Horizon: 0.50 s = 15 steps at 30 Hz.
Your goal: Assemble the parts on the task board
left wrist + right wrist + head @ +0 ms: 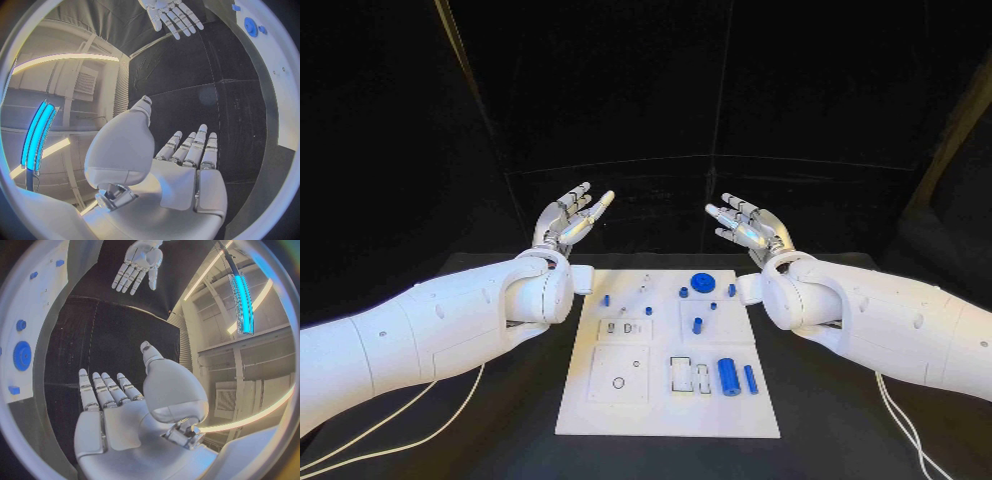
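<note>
The task board (668,395) lies flat in the middle of the black tabletop (848,430), between the two white arms. Both hands are raised beyond its far edge, well apart from it and from each other. The left hand (571,222) has its fingers (600,207) spread wide and holds nothing; the right hand (749,226) mirrors it, fingers (721,214) spread wide and holding nothing. No fingers touch the board or any part.

On the board, a round blue gear (702,282) sits near the far edge, with several small blue pegs (684,293) close by. Nearer the front edge a thick blue cylinder (730,376) and a thinner blue rod (750,378) lie side by side, just beside two small rectangular frames (681,372).

No writing or label can be read on the board.

White cables (899,420) trail across the tabletop on either side. Nothing stands between the hands and the board.
</note>
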Motion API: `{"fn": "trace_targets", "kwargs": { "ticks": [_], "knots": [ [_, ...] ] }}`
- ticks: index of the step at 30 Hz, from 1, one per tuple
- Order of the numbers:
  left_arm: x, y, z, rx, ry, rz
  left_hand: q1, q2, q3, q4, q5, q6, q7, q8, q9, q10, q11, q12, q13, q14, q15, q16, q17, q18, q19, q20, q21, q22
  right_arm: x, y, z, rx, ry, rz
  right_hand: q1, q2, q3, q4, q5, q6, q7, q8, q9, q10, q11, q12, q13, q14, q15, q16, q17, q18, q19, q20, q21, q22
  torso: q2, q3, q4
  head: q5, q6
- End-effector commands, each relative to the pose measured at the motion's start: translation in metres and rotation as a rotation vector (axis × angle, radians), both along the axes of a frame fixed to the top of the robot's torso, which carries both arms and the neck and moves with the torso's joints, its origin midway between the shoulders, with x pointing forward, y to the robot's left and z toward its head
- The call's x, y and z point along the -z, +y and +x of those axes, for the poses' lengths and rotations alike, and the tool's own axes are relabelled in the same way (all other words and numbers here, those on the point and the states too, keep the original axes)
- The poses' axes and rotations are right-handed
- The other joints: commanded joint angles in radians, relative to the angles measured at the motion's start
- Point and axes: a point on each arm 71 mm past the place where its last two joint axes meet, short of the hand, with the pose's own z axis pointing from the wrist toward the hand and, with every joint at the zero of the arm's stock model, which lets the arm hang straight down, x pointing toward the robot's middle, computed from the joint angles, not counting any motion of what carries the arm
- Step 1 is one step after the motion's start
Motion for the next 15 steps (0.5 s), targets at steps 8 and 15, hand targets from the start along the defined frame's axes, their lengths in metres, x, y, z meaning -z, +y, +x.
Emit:
{"fn": "trace_targets", "kwargs": {
  "ticks": [8, 15],
  "knots": [
    [-0.005, 0.008, 0.002, 0.057, -0.039, -0.047, 0.022, 0.012, 0.005, 0.006, 0.003, 0.025, 0.134, 0.008, 0.003, 0.033, 0.01, 0.01, 0.004, 0.036, 0.008, 0.01, 0.005, 0.014, 0.015, 0.008, 0.008, 0.004, -0.006, -0.006, 0.013, -0.137, -0.103, -0.251, 0.227, -0.004, 0.048, -0.171, -0.038, 0.473, 0.111, 0.078, 0.041, 0.563, -0.02, 0.087, 0.035, 0.581, -0.04, 0.097, 0.035, 0.106, 0.423, 0.002, 0.119, 0.049, 0.002, -0.0002, -0.0007, -0.008, -0.008],
    [-0.008, 0.014, -0.003, 0.073, -0.045, -0.057, 0.054, 0.029, 0.007, 0.001, 0.001, 0.086, 0.147, 0.015, 0.008, 0.111, 0.03, 0.015, 0.009, 0.17, 0.022, 0.034, 0.021, 0.002, 0.103, 0.007, 0.033, 0.016, -0.012, -0.015, 0.016, -0.115, -0.17, -0.415, 0.227, -0.012, 0.101, -0.232, -0.03, 0.669, 0.073, 0.098, 0.04, 0.721, -0.066, 0.096, 0.029, 0.747, -0.095, 0.113, 0.032, 0.114, 0.563, -0.041, 0.182, 0.06, 0.015, 0.0003, -0.0044, -0.009, -0.007]
  ]
}}
